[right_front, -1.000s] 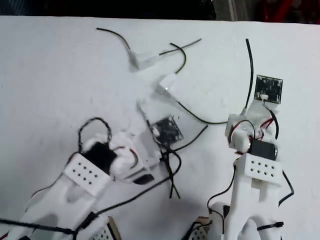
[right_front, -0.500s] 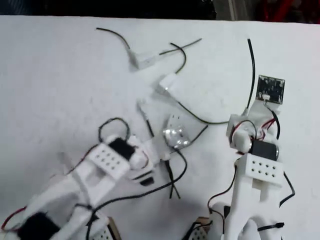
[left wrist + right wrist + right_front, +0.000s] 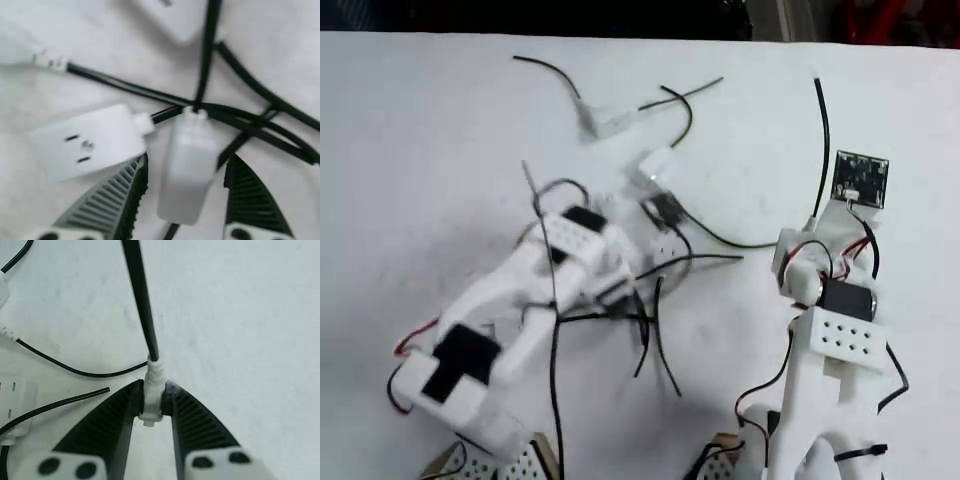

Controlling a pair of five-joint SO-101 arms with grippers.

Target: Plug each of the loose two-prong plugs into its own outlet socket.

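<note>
While a white plug [image 3: 154, 371] is pinched in the jaws of the right gripper [image 3: 152, 387], its black cord [image 3: 140, 300] running off across the white surface [image 3: 250, 315], the jaws of the left gripper [image 3: 187, 160] are seen spread on either side of a second white plug [image 3: 186, 180], lying just beside an outlet socket [image 3: 87, 145] among tangled black cords [image 3: 130, 86].

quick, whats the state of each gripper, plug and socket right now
left gripper: open, jaws either side of the white connector
white connector: loose, joined to nothing
outlet socket: empty, slots facing up
right gripper: shut on white cable end
white cable end: clamped, in no socket
</note>
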